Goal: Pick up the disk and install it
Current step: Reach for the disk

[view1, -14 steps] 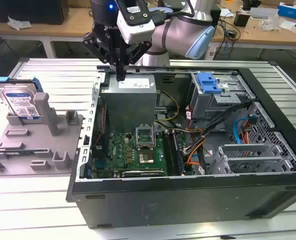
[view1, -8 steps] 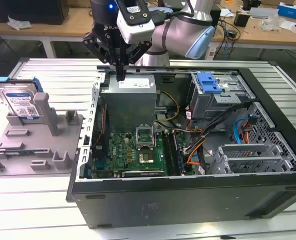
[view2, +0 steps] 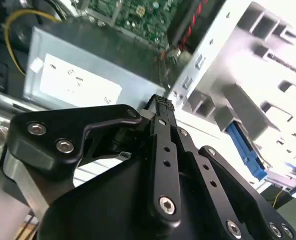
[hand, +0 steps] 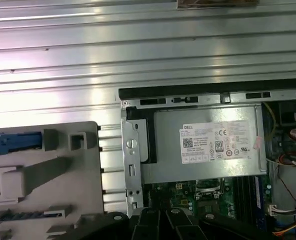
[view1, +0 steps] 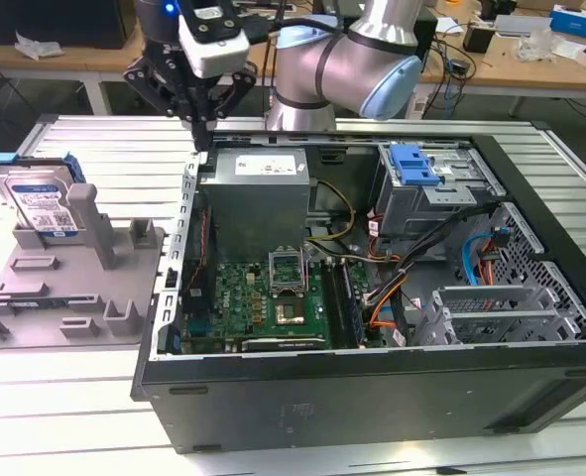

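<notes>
Claw (view1: 204,127) closed, nothing in it; fingertips (view2: 163,104) pinched together in the second wrist view. I hover over the rim of the open PC case (view1: 372,392), with the power supply (view1: 258,193) at 5 o'clock just below me in the exterior view. Disk (view1: 41,203) is well apart at 8 o'clock, standing tilted in the grey fixture (view1: 74,297), blue carrier around it. Motherboard (view1: 263,293) at 6 o'clock, beyond the supply.

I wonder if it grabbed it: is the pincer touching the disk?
Apart. The exterior view shows the pincer at the case's corner, the disk standing well off to that view's left.
</notes>
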Robot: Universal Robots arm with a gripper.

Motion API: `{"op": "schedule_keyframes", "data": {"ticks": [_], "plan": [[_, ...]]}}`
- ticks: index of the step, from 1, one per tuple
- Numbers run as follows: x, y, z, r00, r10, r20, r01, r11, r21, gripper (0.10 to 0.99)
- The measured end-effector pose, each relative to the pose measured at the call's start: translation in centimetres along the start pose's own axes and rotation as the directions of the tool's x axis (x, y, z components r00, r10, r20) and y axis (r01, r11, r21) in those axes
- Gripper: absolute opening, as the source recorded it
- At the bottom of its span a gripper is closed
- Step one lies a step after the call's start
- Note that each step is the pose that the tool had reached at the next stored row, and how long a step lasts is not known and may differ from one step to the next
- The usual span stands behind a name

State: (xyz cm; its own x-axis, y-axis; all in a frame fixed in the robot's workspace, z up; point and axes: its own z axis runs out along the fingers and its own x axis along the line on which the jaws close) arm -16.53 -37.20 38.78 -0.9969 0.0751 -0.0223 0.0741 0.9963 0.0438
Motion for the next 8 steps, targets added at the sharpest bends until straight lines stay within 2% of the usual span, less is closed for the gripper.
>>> {"op": "schedule_keyframes", "data": {"ticks": [6, 8], "plan": [[2.15, 1.66, 0.35, 1.0000, 0.000, 0.0000, 0.000, 1.0000, 0.000, 0.106], [3.67, 2.59, 0.55, 1.0000, 0.000, 0.0000, 0.000, 1.0000, 0.000, 0.106]]}}
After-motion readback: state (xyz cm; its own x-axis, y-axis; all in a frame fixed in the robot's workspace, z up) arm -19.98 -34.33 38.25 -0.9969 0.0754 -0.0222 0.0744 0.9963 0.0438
